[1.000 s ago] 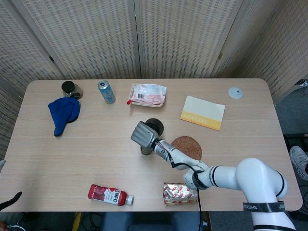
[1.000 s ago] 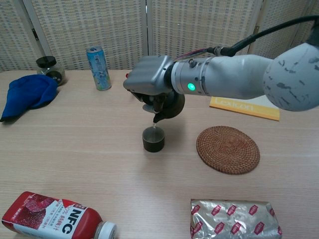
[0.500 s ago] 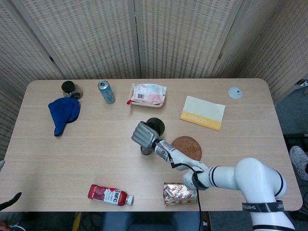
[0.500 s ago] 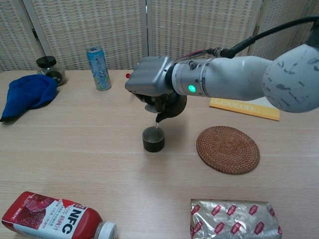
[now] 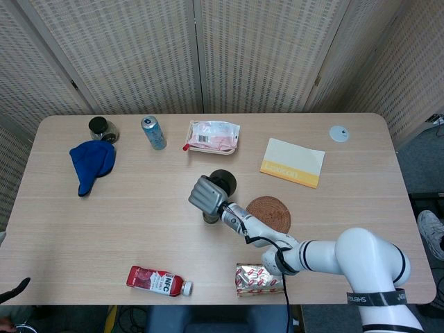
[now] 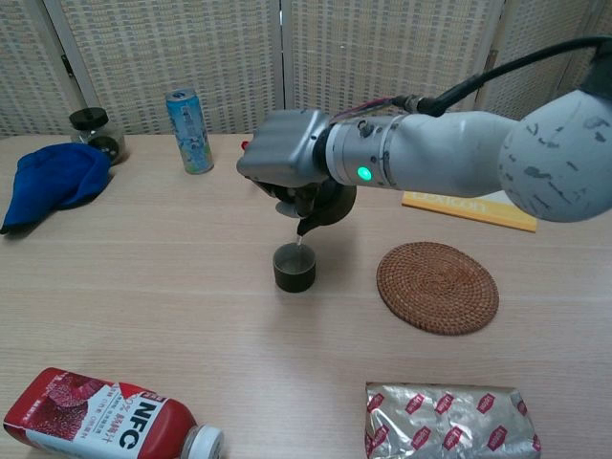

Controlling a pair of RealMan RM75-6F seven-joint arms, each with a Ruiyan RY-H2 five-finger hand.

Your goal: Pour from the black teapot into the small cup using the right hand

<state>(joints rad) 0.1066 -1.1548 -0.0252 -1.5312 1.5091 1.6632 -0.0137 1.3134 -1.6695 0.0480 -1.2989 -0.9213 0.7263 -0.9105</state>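
My right hand (image 6: 284,158) (image 5: 206,192) grips the black teapot (image 6: 328,204) (image 5: 223,182) and holds it tilted above the table. The spout points down over the small dark cup (image 6: 294,267) (image 5: 210,218), and a thin stream runs from it into the cup. The cup stands upright on the table (image 6: 143,287) just left of the round woven coaster (image 6: 437,286). Most of the teapot is hidden behind the hand. My left hand just shows at the left edge of the head view.
A blue can (image 6: 189,130), a dark jar (image 6: 94,129) and a blue cloth (image 6: 53,182) lie at the back left. A red NFC bottle (image 6: 105,421) and a foil packet (image 6: 448,419) lie near the front edge. A yellow booklet (image 5: 292,161) and a pink packet (image 5: 213,134) sit behind.
The right hand and teapot have barely shifted; the pour over the cup continues.
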